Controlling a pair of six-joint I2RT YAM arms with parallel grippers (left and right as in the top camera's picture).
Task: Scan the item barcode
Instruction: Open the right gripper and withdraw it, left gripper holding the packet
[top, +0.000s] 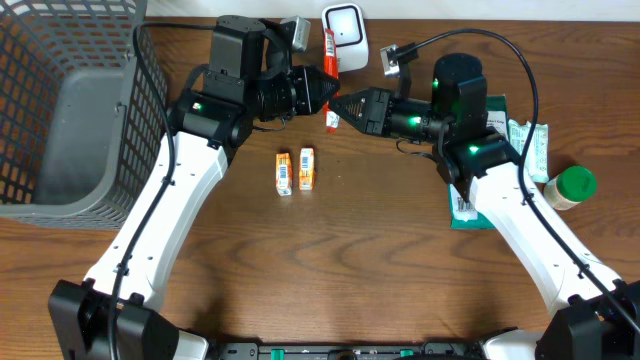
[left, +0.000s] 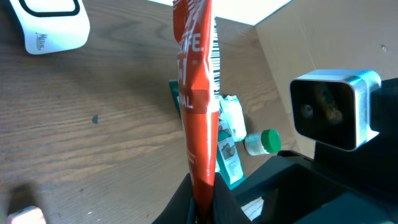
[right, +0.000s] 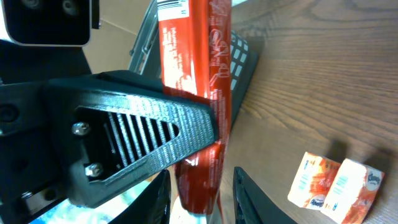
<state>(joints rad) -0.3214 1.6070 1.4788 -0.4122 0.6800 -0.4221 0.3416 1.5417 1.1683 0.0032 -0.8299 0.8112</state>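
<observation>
Left gripper (left: 200, 208) is clamped tight on the red packet (left: 198, 93), holding it off the worktop (top: 380, 260) at the far middle, right beside the white scanner (top: 343, 25). Right gripper (right: 202, 202) has its fingers apart, loosely straddling the same packet, not squeezing it.

There are two orange tissue packs (top: 284, 172) (top: 306, 168), one red packet (top: 330, 47), one white barcode scanner (top: 345, 25), one grey wire basket (top: 135, 110), one green-capped bottle (top: 570, 187), one teal pouch (top: 463, 215) and two green-and-white sachets (top: 520, 135) (top: 540, 150).
</observation>
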